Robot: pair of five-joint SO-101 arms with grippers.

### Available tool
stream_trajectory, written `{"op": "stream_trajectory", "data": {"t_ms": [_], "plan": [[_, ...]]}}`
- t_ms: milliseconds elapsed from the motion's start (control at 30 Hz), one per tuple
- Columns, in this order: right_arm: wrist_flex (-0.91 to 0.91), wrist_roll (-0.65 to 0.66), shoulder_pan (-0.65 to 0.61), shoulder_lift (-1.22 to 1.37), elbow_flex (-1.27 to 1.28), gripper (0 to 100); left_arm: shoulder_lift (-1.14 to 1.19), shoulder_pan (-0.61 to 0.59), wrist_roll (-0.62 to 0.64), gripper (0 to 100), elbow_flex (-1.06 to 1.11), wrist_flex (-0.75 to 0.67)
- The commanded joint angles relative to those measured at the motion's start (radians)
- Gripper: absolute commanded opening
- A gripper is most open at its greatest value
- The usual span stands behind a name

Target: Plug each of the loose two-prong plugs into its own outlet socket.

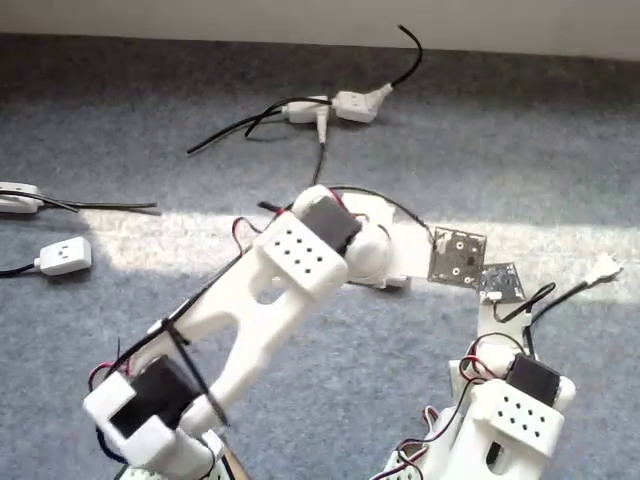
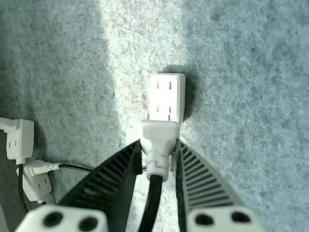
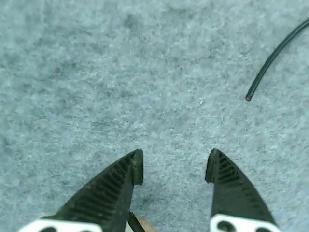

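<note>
No words, numbers, brands or signs can be read in any of the views. In the high view, the grey circuit board (image 1: 458, 258) and the smaller board (image 1: 502, 283) beside it carry tiny marks, too small to make out.

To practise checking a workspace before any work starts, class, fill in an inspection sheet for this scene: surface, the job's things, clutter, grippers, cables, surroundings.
Surface: grey carpet, a sunlit band across it.
Job's things: plug held above an outlet, not yet in; another outlet off to the side; what looks like a loose plug.
Clutter: further outlets with black cords on the carpet.
Grippers: left gripper shut on the plug; right gripper open over the carpet.
Cables: black cable lying on the carpet; a cable end near the right gripper.
Surroundings: pale strip along the far edge.
</note>
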Motion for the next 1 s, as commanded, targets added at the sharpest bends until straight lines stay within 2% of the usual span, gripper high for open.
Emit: {"op": "stream_trajectory", "data": {"t_ms": [0,333,433,600,767,967], "plan": [[-0.013,-0.009,-0.013,-0.012,-0.004,21.7,0.203,0.010,-0.021,1,-0.303,0.077],[-0.007,-0.006,0.001,-0.012,-0.007,21.7,0.633,0.010,-0.084,1,-0.802,0.247],[-0.007,0.008,0.070,-0.016,-0.008,21.7,0.723,0.010,-0.146,1,-0.929,0.341],[-0.013,0.193,0.245,-0.016,-0.010,21.7,0.829,0.008,-0.160,1,-1.122,0.457],[-0.015,0.272,0.328,-0.016,-0.010,21.7,0.880,0.008,-0.158,1,-1.193,0.476],[-0.015,0.279,0.332,-0.016,-0.002,21.7,0.898,0.028,-0.155,1,-1.188,0.497]]}}
